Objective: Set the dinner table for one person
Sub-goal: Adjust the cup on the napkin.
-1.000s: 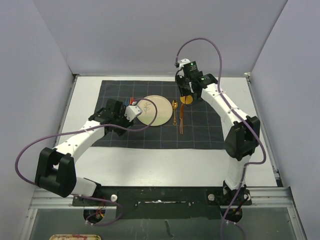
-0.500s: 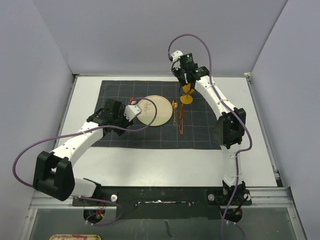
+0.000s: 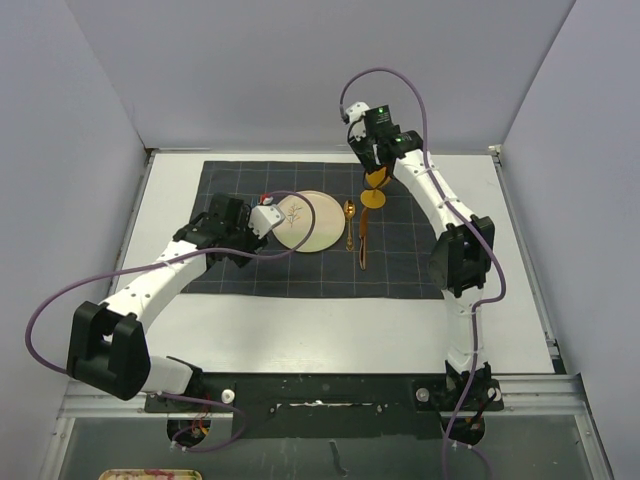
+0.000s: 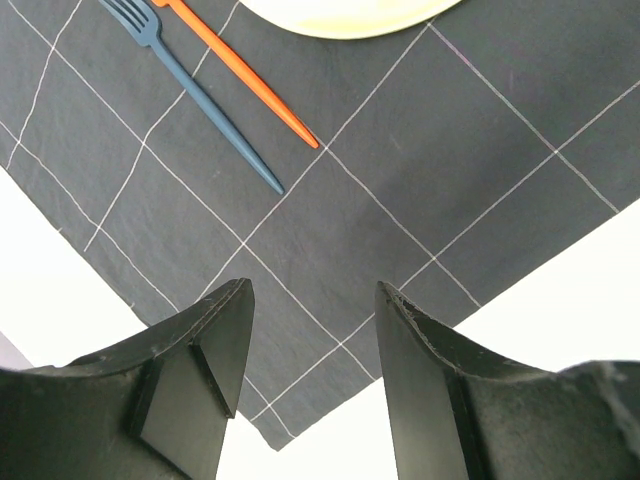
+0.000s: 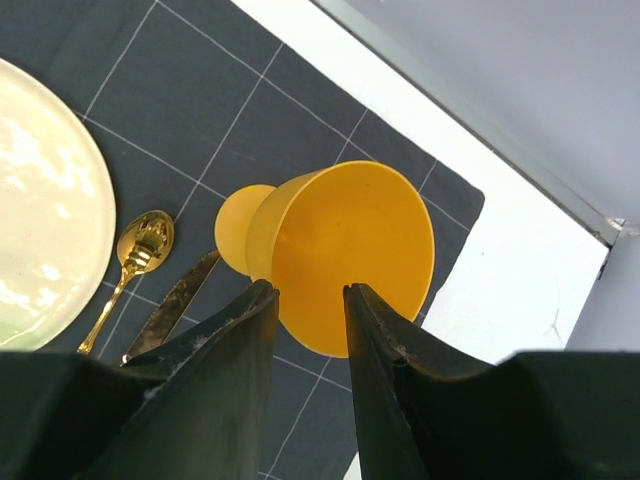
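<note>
The right hand (image 5: 307,288) is held over the goblet (image 5: 350,250) and eased slightly apart, nothing being pinched; the goblet is left standing on the cloth (image 3: 410,260), to the right of the plate (image 3: 305,222) and beyond the knife (image 3: 363,245). The left hand (image 4: 312,300) is kept spread and empty, low over the cloth left of the plate, near the fork (image 4: 190,90); the bench (image 3: 300,330) shows white all round the plate's cloth, and the setting is judged all but complete.

Fork (image 4: 190,90) lies left of plate (image 3: 305,221), spoon (image 3: 349,215) and knife (image 3: 363,245) right, cup (image 5: 350,230) behind knife.
</note>
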Controlling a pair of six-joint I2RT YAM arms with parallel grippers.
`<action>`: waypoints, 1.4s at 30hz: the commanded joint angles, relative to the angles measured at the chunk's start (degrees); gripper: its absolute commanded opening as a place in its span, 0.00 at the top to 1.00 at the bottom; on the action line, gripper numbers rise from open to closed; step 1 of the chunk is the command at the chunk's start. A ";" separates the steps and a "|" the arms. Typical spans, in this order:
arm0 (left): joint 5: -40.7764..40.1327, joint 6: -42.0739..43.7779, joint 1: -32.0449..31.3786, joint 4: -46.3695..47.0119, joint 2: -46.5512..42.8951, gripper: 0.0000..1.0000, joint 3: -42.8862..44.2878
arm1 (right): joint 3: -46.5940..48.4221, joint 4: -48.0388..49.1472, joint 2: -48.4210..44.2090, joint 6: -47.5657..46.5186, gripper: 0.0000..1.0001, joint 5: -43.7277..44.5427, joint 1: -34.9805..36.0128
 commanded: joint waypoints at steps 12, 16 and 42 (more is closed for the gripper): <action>0.68 -0.18 -0.28 1.08 0.87 0.50 1.83 | 1.28 -2.26 -0.72 3.94 0.66 -3.62 -0.55; 0.68 -0.16 -0.28 1.32 0.86 0.50 1.25 | 1.25 -2.67 0.07 4.21 0.67 -3.45 -0.55; 0.55 0.39 -0.28 2.62 1.30 0.50 -0.45 | 2.11 -0.75 1.93 5.65 0.85 -1.45 -0.86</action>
